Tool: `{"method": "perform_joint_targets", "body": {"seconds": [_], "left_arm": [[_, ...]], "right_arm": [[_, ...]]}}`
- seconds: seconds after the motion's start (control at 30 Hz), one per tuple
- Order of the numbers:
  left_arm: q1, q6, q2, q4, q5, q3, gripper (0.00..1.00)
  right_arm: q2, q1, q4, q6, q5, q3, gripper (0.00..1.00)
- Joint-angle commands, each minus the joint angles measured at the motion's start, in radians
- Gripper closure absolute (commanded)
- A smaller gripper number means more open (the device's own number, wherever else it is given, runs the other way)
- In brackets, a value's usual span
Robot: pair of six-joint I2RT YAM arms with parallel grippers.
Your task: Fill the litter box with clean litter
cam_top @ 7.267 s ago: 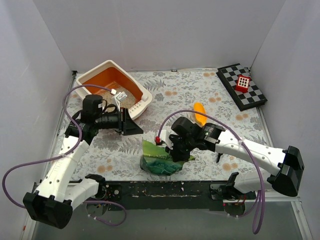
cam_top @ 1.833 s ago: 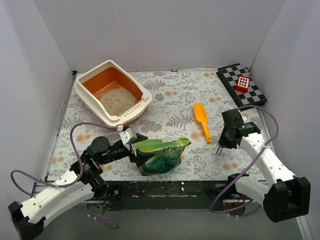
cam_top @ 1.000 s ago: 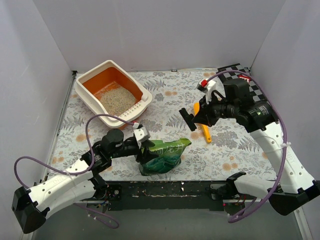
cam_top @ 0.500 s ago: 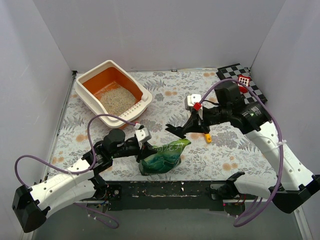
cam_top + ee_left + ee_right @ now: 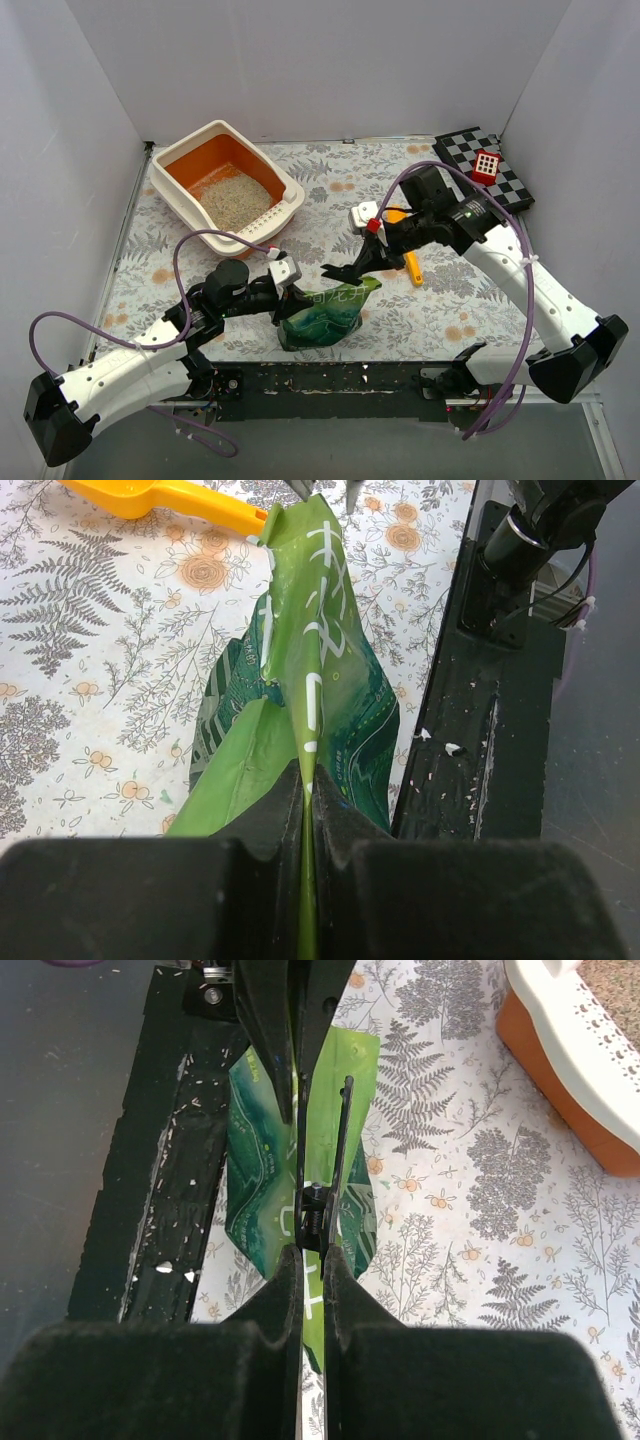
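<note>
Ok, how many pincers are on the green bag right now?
1. The left pincer is shut on the green bag at its left end. The right pincer is shut on a black clip, not on the bag.

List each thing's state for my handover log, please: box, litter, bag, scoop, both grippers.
litter box: upright, partly filled.
clean litter: covers part of the orange basin.
green bag: standing on the table, top pinched flat.
scoop: lying on the table, not held.
left gripper: shut on the green bag's top.
right gripper: shut on a black clip.
</note>
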Motion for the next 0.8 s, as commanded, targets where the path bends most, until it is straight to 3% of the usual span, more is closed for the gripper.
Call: {"method": "perform_joint_targets", "body": {"seconds": [0.0,0.47,0.77], "left_arm": [[-0.002,0.004,-0.015,0.007,-0.016,-0.002,1.00],[-0.002,0.006,-0.028,0.004,-0.025,0.006,1.00],[-0.002,0.006,-0.034,0.007,-0.022,0.006,1.00]], "right_arm": [[0.004,0.010,-0.026,-0.026,-0.032,-0.004,0.99],[0.061,0.030,-0.039,-0.016,0.021,-0.024,0.99],[0.061,0.059,-0.059,-0.008,0.136,-0.079,0.99]]}}
